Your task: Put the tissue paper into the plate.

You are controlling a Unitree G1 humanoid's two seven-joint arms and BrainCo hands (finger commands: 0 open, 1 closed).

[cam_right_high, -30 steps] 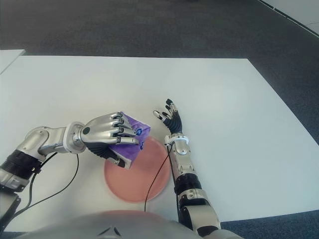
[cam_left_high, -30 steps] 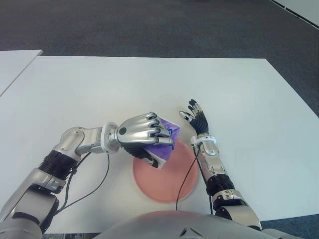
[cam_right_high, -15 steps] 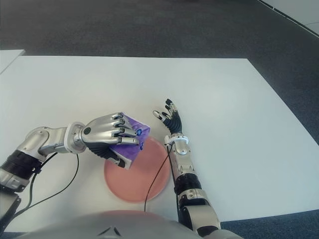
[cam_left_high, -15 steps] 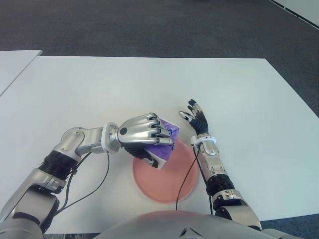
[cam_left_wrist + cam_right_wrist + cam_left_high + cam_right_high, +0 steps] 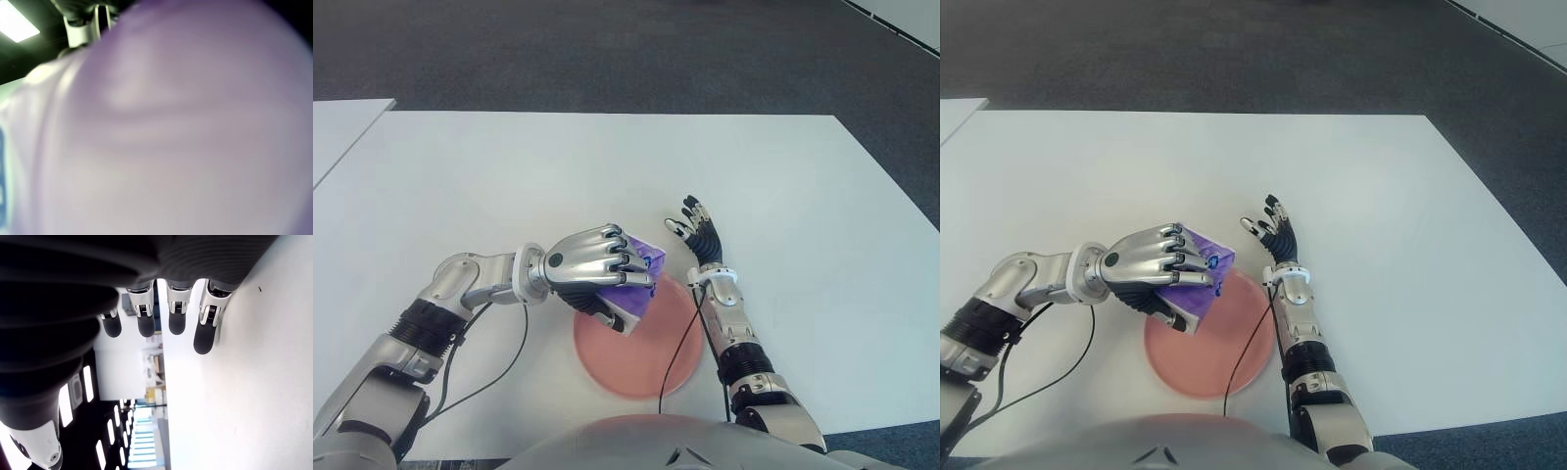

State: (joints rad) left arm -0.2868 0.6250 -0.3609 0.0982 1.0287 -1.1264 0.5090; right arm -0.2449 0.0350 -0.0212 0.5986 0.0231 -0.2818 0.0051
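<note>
- Tissue paper (image 5: 641,274) — purple pack, clamped in the left hand (image 5: 592,269), held over the far-left rim of the pink plate (image 5: 646,357); plate centre lies nearer the robot and to the right.
- Left wrist view is filled with purple: pack sits tight against the palm.
- Right hand (image 5: 698,233) idle beside the plate's far right edge — fingers spread, holding nothing.
- Judgement: short move inward over the plate, then release.

Even overhead light, soft shadows on the white table (image 5: 509,176); left wrist view blurred by purple tissue pack (image 5: 171,127); right wrist view w/ bright glare.
</note>
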